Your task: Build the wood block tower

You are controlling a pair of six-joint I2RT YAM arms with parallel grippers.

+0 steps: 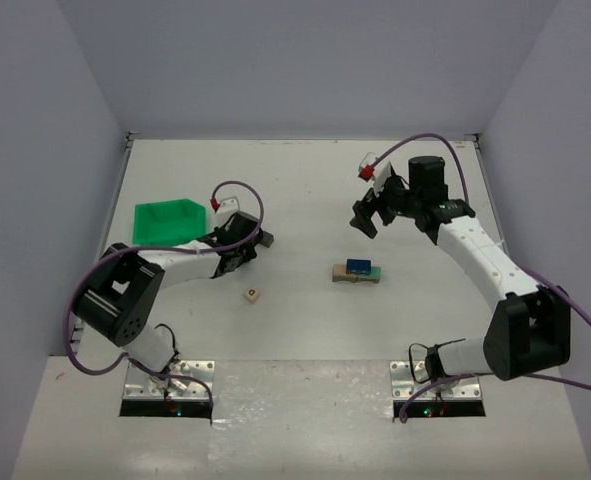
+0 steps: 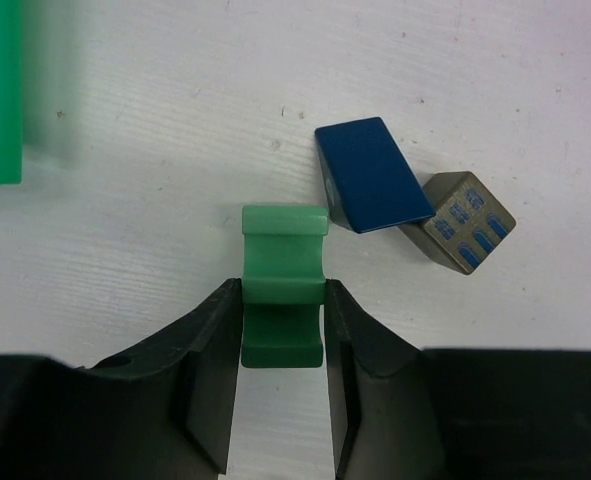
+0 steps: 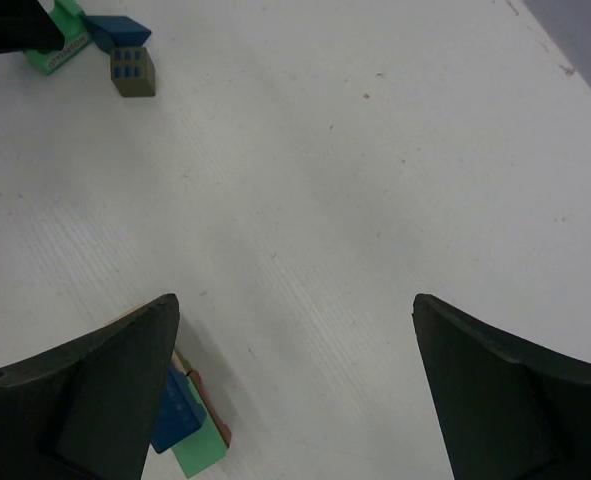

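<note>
The wood block tower [image 1: 357, 271] is a low stack at mid-table: tan and brown bars, a green block, a blue piece on top. In the right wrist view it shows at the lower left as the tower [image 3: 187, 432], partly behind a finger. My left gripper [image 2: 283, 298] is down on the table with its jaws against both sides of a green arch block [image 2: 285, 262]. From above, the left gripper [image 1: 243, 248] lies left of the tower. My right gripper [image 1: 370, 215] hangs open behind the tower, nothing between its fingers [image 3: 105, 390].
A blue wedge [image 2: 370, 185] and a grey block with blue windows [image 2: 467, 220] lie just right of the arch block. A green bin [image 1: 168, 221] stands behind the left arm. A small tan cube [image 1: 251, 295] lies in front of the left gripper.
</note>
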